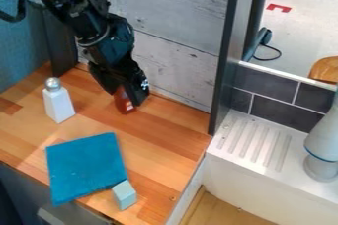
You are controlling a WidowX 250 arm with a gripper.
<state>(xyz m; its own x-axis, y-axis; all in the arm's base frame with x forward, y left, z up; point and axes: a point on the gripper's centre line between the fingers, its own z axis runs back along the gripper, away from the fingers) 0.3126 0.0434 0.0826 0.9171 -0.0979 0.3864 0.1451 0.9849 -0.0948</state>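
The black gripper (125,90) hangs down over the back of the wooden counter, near the whitish plank wall. A small red-brown bottle or container (123,102) is right at its lower end, its upper part hidden by the gripper. I cannot tell whether it is held or whether its base rests on the counter. To the left stands a white shaker (59,105) with a silver top, upright. Toward the front lies a flat blue cloth (87,167), and a pale blue-green block (124,195) sits at its lower right corner.
The plank wall (175,66) rises behind the counter (158,135), with a dark upright post (228,56) at its right end. Beyond it are a white ridged drainboard (254,139), a sink basin below, and a grey faucet-like piece (322,142) at the right edge.
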